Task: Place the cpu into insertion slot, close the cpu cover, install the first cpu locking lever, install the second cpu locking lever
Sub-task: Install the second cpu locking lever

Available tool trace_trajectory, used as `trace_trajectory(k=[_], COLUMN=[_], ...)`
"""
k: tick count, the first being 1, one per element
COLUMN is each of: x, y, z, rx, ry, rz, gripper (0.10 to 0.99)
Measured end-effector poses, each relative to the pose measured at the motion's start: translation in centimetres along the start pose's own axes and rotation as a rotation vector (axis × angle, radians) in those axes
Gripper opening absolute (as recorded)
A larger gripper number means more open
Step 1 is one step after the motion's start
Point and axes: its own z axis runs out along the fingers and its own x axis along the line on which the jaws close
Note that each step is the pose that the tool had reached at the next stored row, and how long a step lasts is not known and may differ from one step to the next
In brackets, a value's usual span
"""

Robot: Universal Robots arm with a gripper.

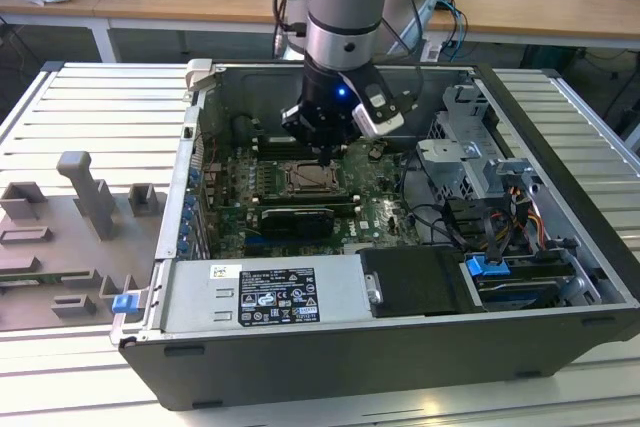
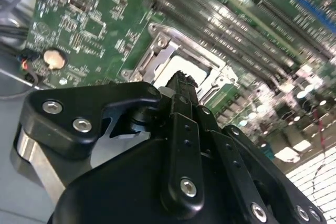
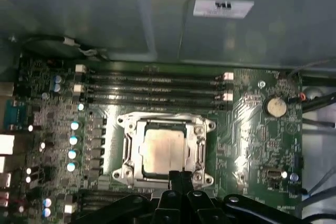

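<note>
Beige cpu (image 3: 163,150) just beyond claw (image 3: 180,174)

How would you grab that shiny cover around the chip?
Probably by the thin metal rim of the cover, pinched from above at an outer edge. It lies flat on the slot around the cpu. Its middle is an open window, so only the rim gives anything to pinch. I cannot tell which edge is hinged. The gripper is over one edge.
</note>
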Motion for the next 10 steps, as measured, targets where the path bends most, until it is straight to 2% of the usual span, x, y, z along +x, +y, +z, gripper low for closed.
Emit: trace_trajectory(k=[1,3,6,10], x=[0.02,0.09,0.41,2.64], y=[-0.28,-1.56,-1.97,-2.06], z=[0.03,0.30,0.43,0.89], rx=[0.000,0.000,-0.002,-0.009], ry=[0.0005,0.0008,0.0021,0.0028], rz=[0.000,0.000,-0.014,-0.027], gripper=[0.106,0.106,0.106,0.106])
